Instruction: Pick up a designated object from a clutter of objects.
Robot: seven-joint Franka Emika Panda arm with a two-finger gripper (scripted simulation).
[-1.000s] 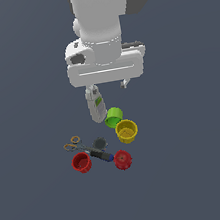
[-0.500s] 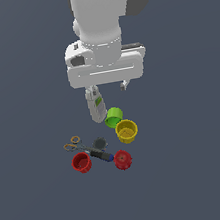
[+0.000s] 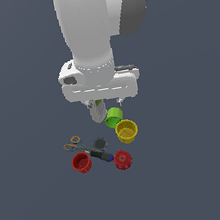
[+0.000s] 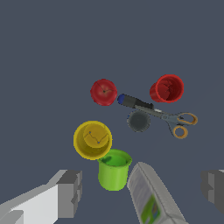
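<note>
Gripper: the gripper (image 4: 142, 192) hangs above the clutter with its 2 fingers (image 4: 70, 192) spread wide and nothing between them but the objects far below; it holds nothing.
Directly under it: a grey bottle (image 4: 151, 197) with a green label lies tipped between the finger lines, with the green cup (image 4: 113, 168) just beside it and the yellow cup (image 4: 92, 140) touching or nearly touching the green one.
Middle of the pile: a dark round cap-like piece (image 4: 139, 121), a dark marker (image 4: 133, 102) with a blue tip, and orange-handled scissors (image 4: 177, 122) crossing it.
Far side: the red ribbed disc (image 4: 103, 92) and, well apart from it, the red cup (image 4: 167, 88), which stands on the desk (image 4: 43, 52) at the marker's other end.
Exterior check: the red cup (image 3: 82, 162) sits at the pile's edge toward the exterior view's left, nearest the camera, clear of the arm.
Key relation: the target lies beyond the whole cluster from the gripper, so by my judgement the coming move is a sideways carry over bottle, cups and scissors before any descent.
Risk: the scissors and marker lie close beside the cup; a wide-open finger could clip them.
</note>
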